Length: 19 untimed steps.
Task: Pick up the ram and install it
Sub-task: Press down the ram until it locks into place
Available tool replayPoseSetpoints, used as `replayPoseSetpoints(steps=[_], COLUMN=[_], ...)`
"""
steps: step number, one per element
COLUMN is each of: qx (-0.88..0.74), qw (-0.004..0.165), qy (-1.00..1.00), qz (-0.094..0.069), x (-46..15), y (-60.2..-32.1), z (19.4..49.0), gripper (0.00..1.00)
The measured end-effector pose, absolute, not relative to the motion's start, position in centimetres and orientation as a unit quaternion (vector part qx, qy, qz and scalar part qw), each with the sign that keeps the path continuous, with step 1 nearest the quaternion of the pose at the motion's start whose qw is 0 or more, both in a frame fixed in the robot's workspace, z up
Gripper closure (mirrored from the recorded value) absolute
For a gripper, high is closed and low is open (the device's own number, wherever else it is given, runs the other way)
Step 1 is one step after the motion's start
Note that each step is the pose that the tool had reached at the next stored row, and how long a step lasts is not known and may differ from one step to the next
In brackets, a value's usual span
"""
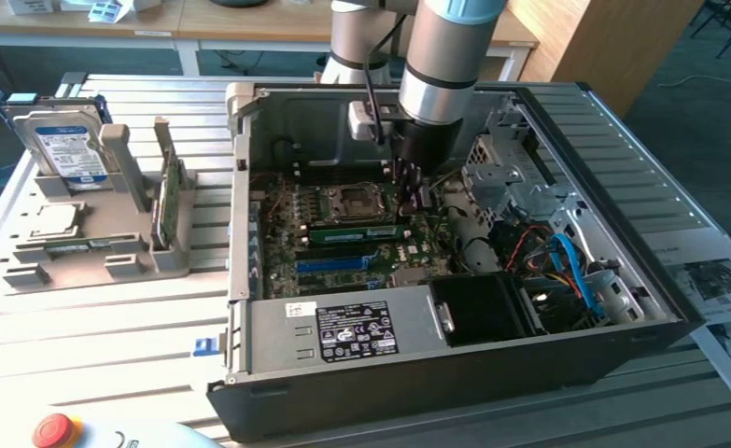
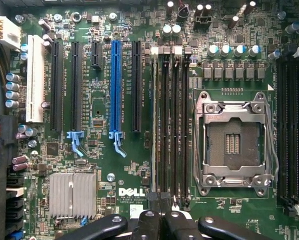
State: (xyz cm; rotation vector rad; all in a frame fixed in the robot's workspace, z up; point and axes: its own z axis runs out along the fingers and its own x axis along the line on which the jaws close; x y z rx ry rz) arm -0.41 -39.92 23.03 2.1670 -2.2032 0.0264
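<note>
we see the ram (image 1: 353,232) as a thin, long green stick standing on edge in the motherboard's memory slots (image 2: 172,125). in the wrist view it (image 2: 153,125) shows edge-on as a pale narrow line at the outermost slot, next to the black slots.

the white word "dell" (image 2: 129,192) is printed on the board near the finned heatsink (image 2: 73,194). in the exterior view a black-and-white label (image 1: 358,329) sits on the power supply at 6 o'clock from the ram, its print too small to read. a blue-labelled hard drive (image 1: 66,145) stands in a grey holder at 9 o'clock, outside the computer case (image 1: 465,387).

in the exterior view the ram's long axis runs roughly from 9 to 3 o'clock, just at 6 o'clock from the cpu socket (image 1: 344,201). in the wrist view it lies parallel to the blue slot (image 2: 115,85).

the gripper (image 1: 409,191) hangs at 1 o'clock from the ram's middle, over one end. its fingertips (image 2: 162,199) are closed together there; they do not pinch the stick.
</note>
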Motion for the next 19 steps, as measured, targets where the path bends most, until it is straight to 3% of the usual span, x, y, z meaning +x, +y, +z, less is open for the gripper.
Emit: replayPoseSetpoints(steps=[19], qx=[0.701], qw=[0.026], qy=[-0.713], qz=[0.009], x=[-0.41], y=[-39.92], z=[22.65], gripper=[0.90])
